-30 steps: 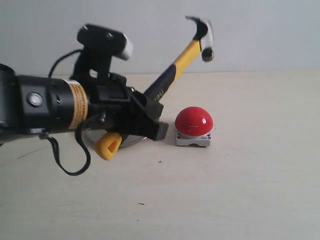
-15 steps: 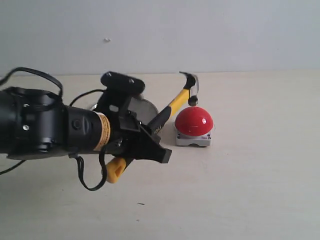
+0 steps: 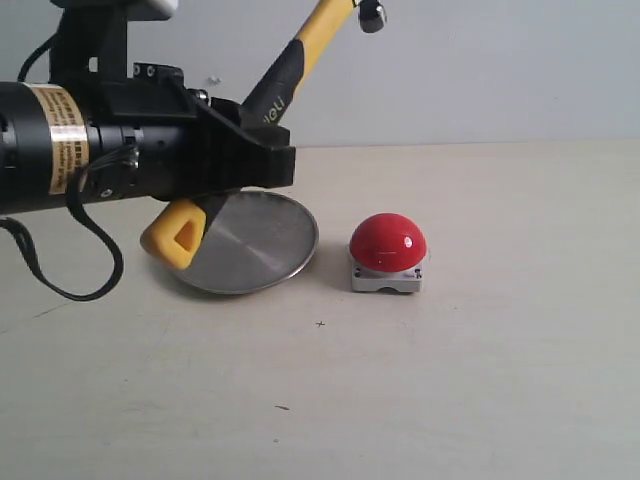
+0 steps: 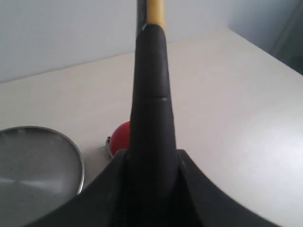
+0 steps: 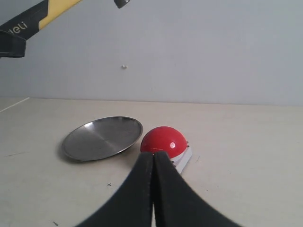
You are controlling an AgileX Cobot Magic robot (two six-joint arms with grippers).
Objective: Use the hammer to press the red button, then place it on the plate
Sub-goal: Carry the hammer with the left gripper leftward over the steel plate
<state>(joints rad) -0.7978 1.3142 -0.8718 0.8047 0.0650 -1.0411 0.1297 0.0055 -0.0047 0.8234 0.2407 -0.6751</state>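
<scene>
My left gripper (image 3: 262, 160) is shut on the hammer (image 3: 300, 55), high above the table. The handle slants up to the right; the dark head (image 3: 372, 13) is cut off at the exterior view's top edge, and the yellow looped end (image 3: 176, 234) hangs over the plate's left side. In the left wrist view the black grip (image 4: 152, 113) runs up between the jaws of that gripper (image 4: 152, 163). The silver plate (image 3: 260, 235) lies left of the red button (image 3: 388, 241), which sits on its grey base. My right gripper (image 5: 154, 158) is shut and empty, facing the button (image 5: 163, 139) and plate (image 5: 102, 137).
A pale wall rises behind the beige table (image 3: 480, 380). The left arm's black body and its cable loop (image 3: 60, 270) fill the left of the exterior view. A small dark cross mark (image 3: 320, 323) is on the table in front of the plate.
The left arm has lifted and swung back left. The hammer head, which was down beside the button's top half a second ago, is now high above it. The plate is uncovered again.
</scene>
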